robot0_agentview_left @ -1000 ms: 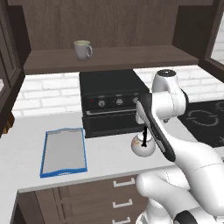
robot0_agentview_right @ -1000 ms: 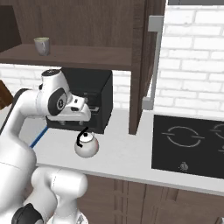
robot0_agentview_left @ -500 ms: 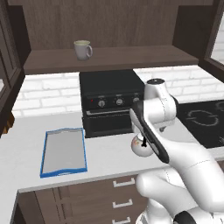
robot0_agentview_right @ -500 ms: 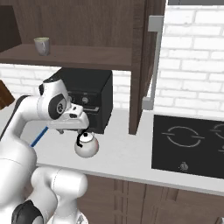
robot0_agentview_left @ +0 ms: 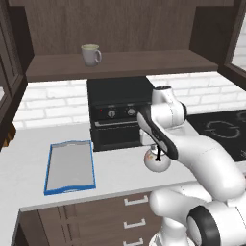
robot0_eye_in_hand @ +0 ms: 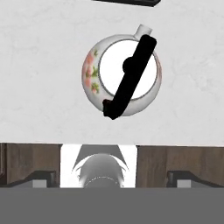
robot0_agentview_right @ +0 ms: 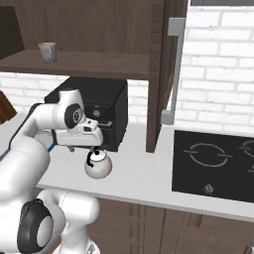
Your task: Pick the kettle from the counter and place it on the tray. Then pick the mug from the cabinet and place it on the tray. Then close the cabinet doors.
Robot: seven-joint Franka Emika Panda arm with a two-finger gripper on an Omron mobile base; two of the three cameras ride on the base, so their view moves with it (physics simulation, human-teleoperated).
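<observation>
Directly below the open end effector sits the kettle.

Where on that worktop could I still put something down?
The tray lies bare. The counter is free between tray and kettle, and between kettle and cooktop. It is crowded at the black oven, where the arm hangs over the kettle.

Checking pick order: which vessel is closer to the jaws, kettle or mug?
The kettle, on the counter right below the open jaws; the mug sits up on the cabinet shelf.
</observation>
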